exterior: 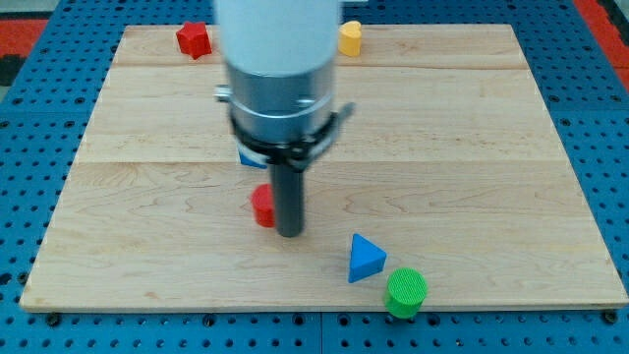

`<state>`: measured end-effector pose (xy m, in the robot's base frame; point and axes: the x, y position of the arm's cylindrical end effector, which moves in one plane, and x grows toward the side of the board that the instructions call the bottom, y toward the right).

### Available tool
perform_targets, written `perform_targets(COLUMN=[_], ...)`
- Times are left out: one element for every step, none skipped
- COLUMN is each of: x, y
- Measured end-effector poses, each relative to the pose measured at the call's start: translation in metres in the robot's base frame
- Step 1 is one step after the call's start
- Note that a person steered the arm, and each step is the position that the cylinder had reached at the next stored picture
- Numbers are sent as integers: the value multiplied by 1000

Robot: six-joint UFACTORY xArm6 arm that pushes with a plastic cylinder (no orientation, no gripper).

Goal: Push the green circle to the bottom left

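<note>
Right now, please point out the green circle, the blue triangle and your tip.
Green circle [406, 291]: camera view, on its round top face.
Blue triangle [366, 259]: camera view, on its front face.
My tip [289, 232]: camera view, on the rod's very end, just right of a red block [261, 206].

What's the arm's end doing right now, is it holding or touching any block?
My tip: a bare rod, holding nothing; it stands right beside the red block, contact unclear.
The green circle lies apart, toward the view's bottom right, by the blue triangle.
</note>
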<state>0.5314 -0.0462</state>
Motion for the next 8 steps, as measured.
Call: perform_targets(x=[-18, -25, -25, 42, 87, 87, 87, 87], y=[-11, 59, 188, 236, 241, 239, 220, 189])
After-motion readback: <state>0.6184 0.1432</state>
